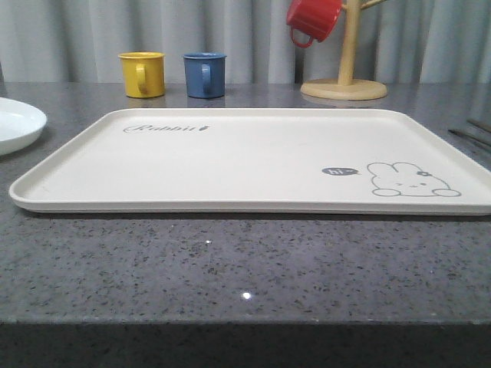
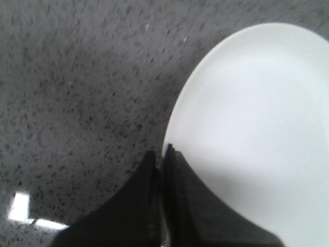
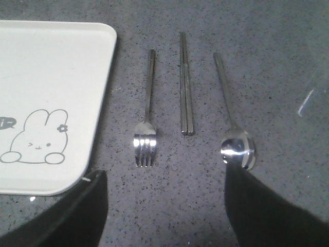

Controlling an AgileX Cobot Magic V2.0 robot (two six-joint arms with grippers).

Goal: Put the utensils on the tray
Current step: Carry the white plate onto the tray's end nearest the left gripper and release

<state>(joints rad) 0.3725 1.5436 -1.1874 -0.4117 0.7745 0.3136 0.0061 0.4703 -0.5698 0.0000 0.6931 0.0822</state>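
The cream tray point(image 1: 253, 161) lies bare on the grey speckled table point(image 1: 230, 261), with the white plate point(image 1: 17, 123) just off its left end. In the left wrist view the left gripper point(image 2: 162, 170) has its jaws pressed together right at the plate's rim, and they pinch that edge. In the right wrist view the right gripper point(image 3: 164, 206) hangs with its jaws spread wide above the utensils beside the tray's rabbit corner: the fork point(image 3: 146, 123) lies nearest the tray, the chopsticks point(image 3: 185, 87) in the middle, the spoon point(image 3: 231, 118) farthest, its bowl just touching one finger's outline.
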